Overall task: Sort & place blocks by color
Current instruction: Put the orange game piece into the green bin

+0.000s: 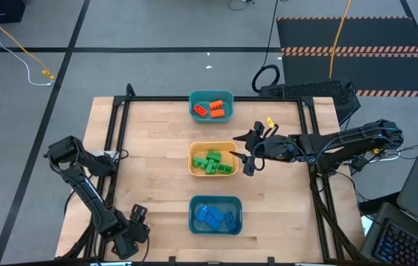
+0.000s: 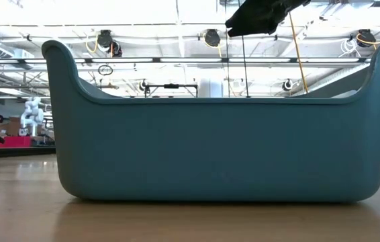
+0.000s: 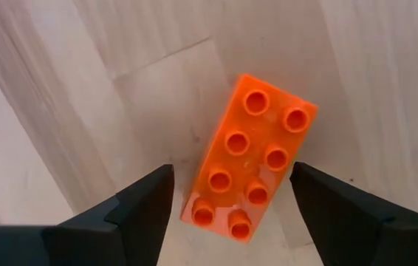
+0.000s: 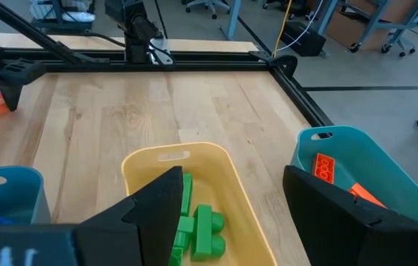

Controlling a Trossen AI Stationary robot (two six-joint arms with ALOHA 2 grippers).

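Pincer work: left pincer (image 3: 231, 203) spread wide, straddling a lone orange block (image 3: 249, 159) lying studs-up on the tabletop (image 3: 61, 111), near corner; not gripped yet. Right pincer (image 1: 247, 154) wide, empty, beside the yellow bin (image 1: 194, 168) of green blocks (image 1: 212, 162). Next: lower, close, carry to far teal bin (image 1: 193, 99).

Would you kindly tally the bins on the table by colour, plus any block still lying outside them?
Teal bins: 2, far and near
Yellow bin: 1
Orange block outside the bins: 1
Total: 4
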